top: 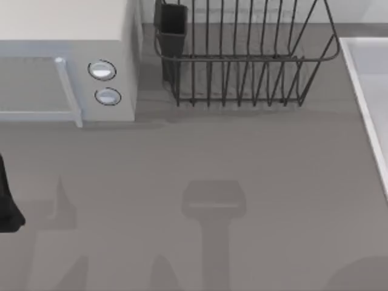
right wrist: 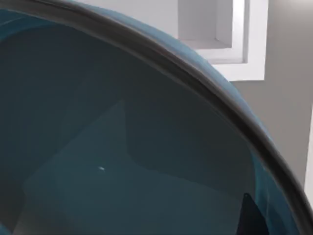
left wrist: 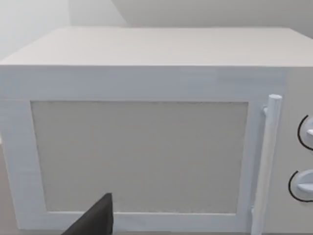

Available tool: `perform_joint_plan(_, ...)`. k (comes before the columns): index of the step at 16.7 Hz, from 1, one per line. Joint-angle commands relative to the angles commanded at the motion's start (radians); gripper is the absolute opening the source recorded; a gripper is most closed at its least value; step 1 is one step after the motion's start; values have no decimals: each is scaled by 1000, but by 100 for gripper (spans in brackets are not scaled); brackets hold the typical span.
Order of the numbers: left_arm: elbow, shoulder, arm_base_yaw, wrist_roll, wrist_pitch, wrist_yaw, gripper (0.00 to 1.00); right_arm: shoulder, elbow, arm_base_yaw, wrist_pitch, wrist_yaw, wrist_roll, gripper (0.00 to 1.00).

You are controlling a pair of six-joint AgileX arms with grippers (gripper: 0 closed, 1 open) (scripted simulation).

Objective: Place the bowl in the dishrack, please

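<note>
Worktop (top: 242, 182): a grey, matte surface is seen from above; faint shadows are cast across its near part.
Microwave (top: 66, 60): a white box is set on the worktop at the far left, its door handle and two round knobs turned toward the near side.
Dishrack (top: 242, 60): a dark grey wire basket is placed at the far middle, just right of the microwave and apart from it; upright tines and flared sides are seen.
Cutlery cup (top: 171, 30): a black cup is fixed at the dishrack's left corner, next to the microwave.
Right edge: a white sunken sink (top: 373, 91) is seen bordering the worktop there.
</note>
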State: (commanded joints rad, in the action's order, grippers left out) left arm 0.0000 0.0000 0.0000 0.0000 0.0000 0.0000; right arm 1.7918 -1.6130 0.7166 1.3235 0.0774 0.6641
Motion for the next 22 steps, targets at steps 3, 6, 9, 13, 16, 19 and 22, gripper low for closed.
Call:
perform_joint_plan(3, 0, 0, 0, 0, 0, 0, 100, -24, -135, -12, 145, 2, 10, 0)
perform_joint_plan(6, 0, 0, 0, 0, 0, 0, 100, -41, -184, -19, 194, 2, 13, 0)
perform_joint_plan(9, 0, 0, 0, 0, 0, 0, 100, -38, -182, -14, 192, 2, 12, 0)
perform_joint_plan(13, 0, 0, 0, 0, 0, 0, 100, -45, -179, -77, 131, -45, -15, 0)
perform_joint_plan(16, 0, 0, 0, 0, 0, 0, 100, -64, -163, -229, 2, -154, -76, 0)
perform_joint_plan(19, 0, 0, 0, 0, 0, 0, 100, -89, -128, -456, -180, -304, -162, 0)
perform_joint_plan(22, 0, 0, 0, 0, 0, 0, 100, -123, -76, -738, -401, -477, -269, 0)
